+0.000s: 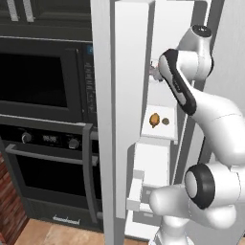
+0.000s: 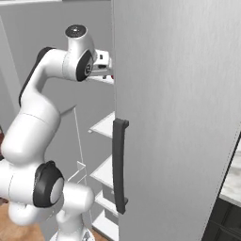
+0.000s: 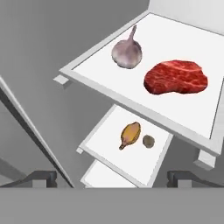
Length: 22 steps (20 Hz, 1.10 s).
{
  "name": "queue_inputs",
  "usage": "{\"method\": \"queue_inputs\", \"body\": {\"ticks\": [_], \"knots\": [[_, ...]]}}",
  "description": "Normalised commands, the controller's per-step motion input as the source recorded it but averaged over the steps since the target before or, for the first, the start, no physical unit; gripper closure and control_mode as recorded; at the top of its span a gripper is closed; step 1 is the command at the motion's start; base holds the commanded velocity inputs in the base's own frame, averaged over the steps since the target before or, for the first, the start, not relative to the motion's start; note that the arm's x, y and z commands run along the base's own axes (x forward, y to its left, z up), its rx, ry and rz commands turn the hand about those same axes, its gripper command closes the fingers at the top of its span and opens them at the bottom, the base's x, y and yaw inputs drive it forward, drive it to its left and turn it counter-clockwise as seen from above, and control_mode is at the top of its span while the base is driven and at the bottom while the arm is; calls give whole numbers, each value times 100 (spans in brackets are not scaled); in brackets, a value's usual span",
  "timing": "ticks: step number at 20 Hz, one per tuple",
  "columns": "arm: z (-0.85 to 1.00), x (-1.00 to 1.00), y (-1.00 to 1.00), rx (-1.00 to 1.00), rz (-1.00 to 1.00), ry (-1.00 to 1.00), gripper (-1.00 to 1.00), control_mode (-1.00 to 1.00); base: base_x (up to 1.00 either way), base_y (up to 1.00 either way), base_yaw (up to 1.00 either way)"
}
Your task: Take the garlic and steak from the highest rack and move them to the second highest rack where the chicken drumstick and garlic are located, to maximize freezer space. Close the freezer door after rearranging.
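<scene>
Steak beside garlic on highest rack

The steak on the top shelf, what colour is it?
The steak is bright red with pale marbling, clearest in the hand view.

Arm folded upward, elbow bent, wrist reaching forward at upper height; gripper pointing down-forward, finger tips spread wide apart, nothing held between them.
</scene>
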Motion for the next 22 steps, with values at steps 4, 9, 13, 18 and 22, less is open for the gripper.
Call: {"method": "queue_inputs", "body": {"ticks": [4,9,13,18,22], "knots": [[20,59,0,-21,14,-8,-100,-100,0,0,0],[4,61,0,-1,13,0,-100,-100,0,0,0],[0,51,-1,0,2,0,-100,-100,0,0,0],[-5,43,0,0,0,0,-100,-100,0,0,0],[-19,35,0,0,0,0,-100,-100,0,0,0]]}}
